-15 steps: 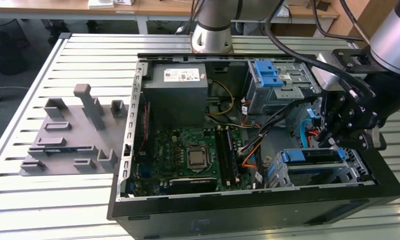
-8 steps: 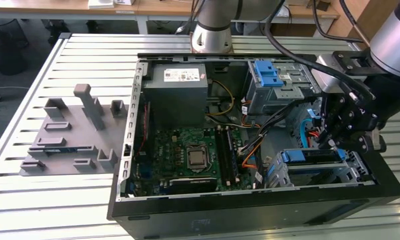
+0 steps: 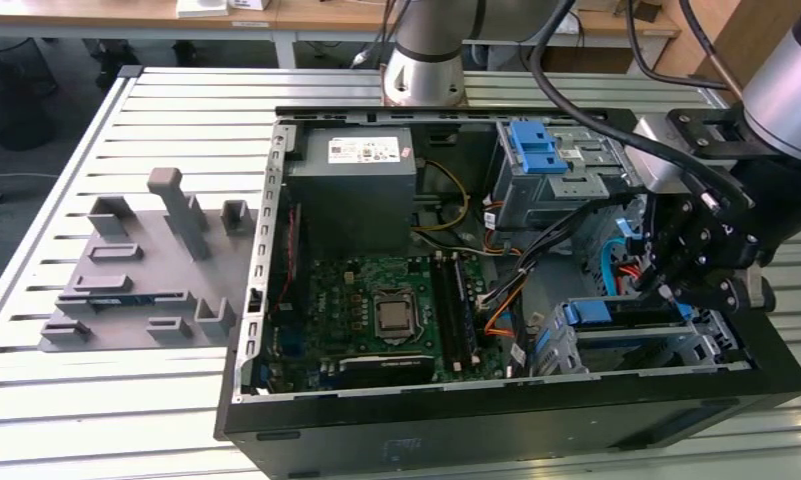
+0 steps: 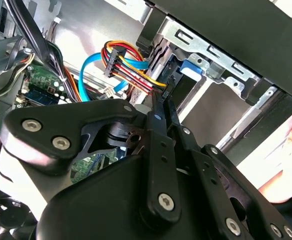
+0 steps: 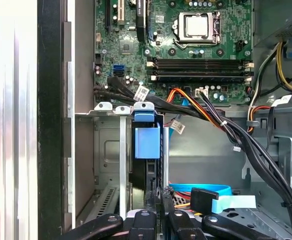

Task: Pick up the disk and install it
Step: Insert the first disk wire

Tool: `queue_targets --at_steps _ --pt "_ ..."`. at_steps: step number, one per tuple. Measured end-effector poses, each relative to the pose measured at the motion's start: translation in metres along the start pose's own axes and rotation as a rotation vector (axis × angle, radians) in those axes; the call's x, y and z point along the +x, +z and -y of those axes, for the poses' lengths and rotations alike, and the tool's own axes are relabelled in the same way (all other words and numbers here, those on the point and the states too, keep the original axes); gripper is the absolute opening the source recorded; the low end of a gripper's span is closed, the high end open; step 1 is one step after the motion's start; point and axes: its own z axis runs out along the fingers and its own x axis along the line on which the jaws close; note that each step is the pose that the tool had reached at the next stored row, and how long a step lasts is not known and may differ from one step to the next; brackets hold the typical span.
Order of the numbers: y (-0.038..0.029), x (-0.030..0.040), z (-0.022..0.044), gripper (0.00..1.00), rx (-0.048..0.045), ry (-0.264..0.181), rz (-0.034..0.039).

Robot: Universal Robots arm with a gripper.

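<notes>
**One Disk Slotted in the Cage, Claw Closed on It**

Exterior view: shows one disk (image 3: pixel 620 313) in the drive cage of one open computer case (image 3: pixel 507 425), low on the exterior view's right, with one gripper (image 3: pixel 663 292) just beside.

Second wrist view: shows fingertips closed around the disk's edge, near its blue bracket.

First wrist view: shows the disk (image 5: pixel 147 142) standing edge-on.

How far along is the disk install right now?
The disk, blue bracket up, already stands edge-on in the drive cage slot at the case's front corner. The gripper sits right over it, its fingers closed around the disk's edge. Whether it's fully seated can't be told; the gripper hasn't let go.
</notes>
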Motion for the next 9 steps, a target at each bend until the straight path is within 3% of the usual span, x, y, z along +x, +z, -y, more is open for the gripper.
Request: queue_targets --at_steps 9 --pt "0.0017 0.0013 0.0 0.16 0.0 0.002 -0.0001"
